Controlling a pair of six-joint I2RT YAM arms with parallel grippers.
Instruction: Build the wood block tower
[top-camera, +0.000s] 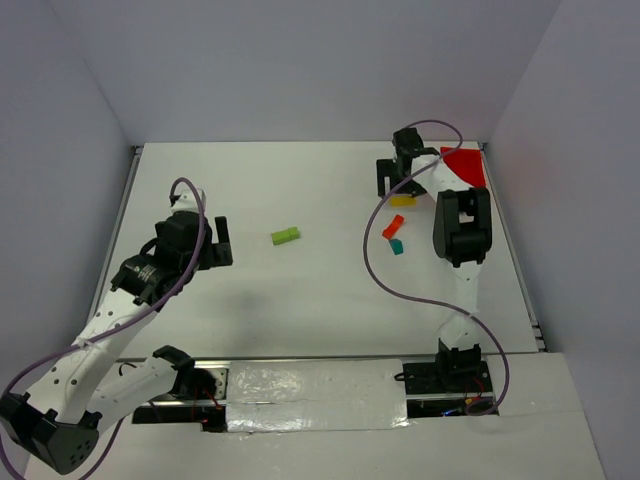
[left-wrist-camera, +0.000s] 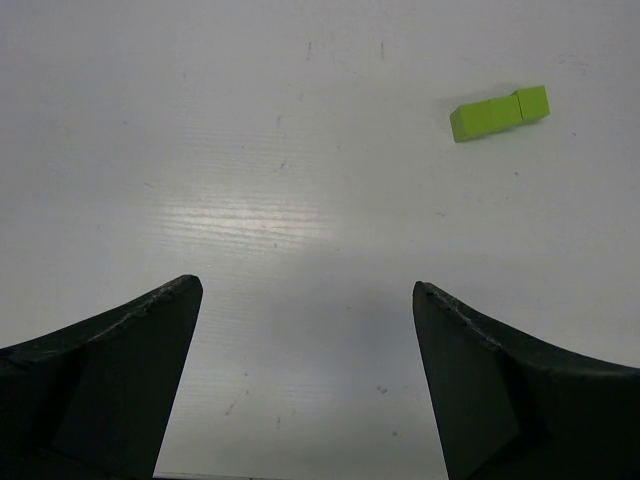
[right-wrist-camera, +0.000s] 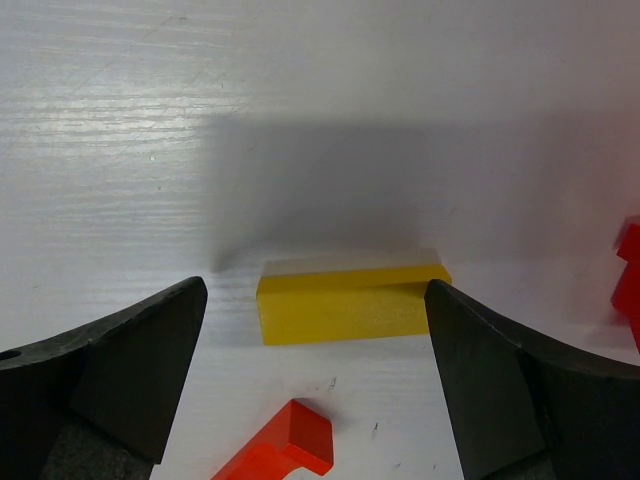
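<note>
The wooden blocks lie apart on the white table, none stacked. A yellow-green bar (top-camera: 286, 236) lies mid-table; it also shows in the left wrist view (left-wrist-camera: 499, 113), far ahead and to the right of my open, empty left gripper (left-wrist-camera: 308, 288) (top-camera: 221, 243). A yellow block (top-camera: 402, 200) (right-wrist-camera: 350, 300) lies flat just ahead of my right gripper (right-wrist-camera: 315, 290) (top-camera: 403, 188), whose open, empty jaws stand either side of it. A red piece (top-camera: 392, 227) (right-wrist-camera: 280, 450) and a teal wedge (top-camera: 397, 246) lie just nearer than the yellow block.
A large red plastic bin (top-camera: 465, 165) sits at the far right corner, close beside the right arm; a red edge (right-wrist-camera: 630, 280) shows at the right of the right wrist view. White walls enclose the table on three sides.
</note>
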